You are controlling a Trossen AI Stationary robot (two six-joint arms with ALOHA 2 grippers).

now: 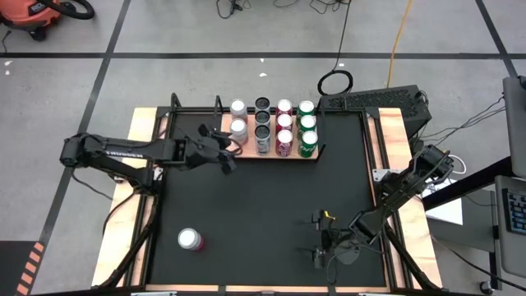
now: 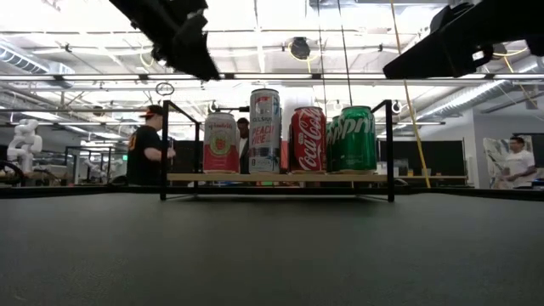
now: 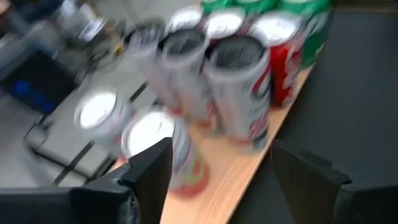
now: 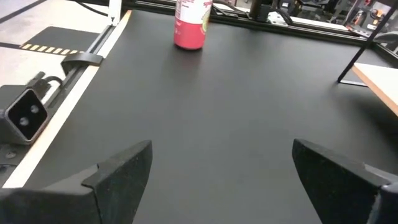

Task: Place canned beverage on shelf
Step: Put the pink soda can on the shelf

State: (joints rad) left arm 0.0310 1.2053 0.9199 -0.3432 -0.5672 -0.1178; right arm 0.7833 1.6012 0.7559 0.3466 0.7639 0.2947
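The shelf [image 1: 296,157] is a light wooden board at the table's far middle, and several cans [image 1: 284,125] stand upright on it in rows. In the low view a pink, a white, a red and a green can [image 2: 353,140] line the shelf's front [image 2: 280,178]. One pink can [image 1: 190,239] stands alone on the black mat at the near left, also in the right wrist view [image 4: 191,25]. My left gripper [image 1: 226,150] hovers open and empty at the shelf's left near corner, above a pink-sided can [image 3: 155,146]. My right gripper [image 4: 230,174] stands open and empty at the near right [image 1: 316,238].
Wooden strips [image 1: 140,205] edge the black mat on both sides. Black frame posts [image 2: 163,149] stand at the shelf's ends. The mat [image 1: 263,205] between the shelf and the lone can holds nothing. People stand in the room beyond the table [image 2: 149,144].
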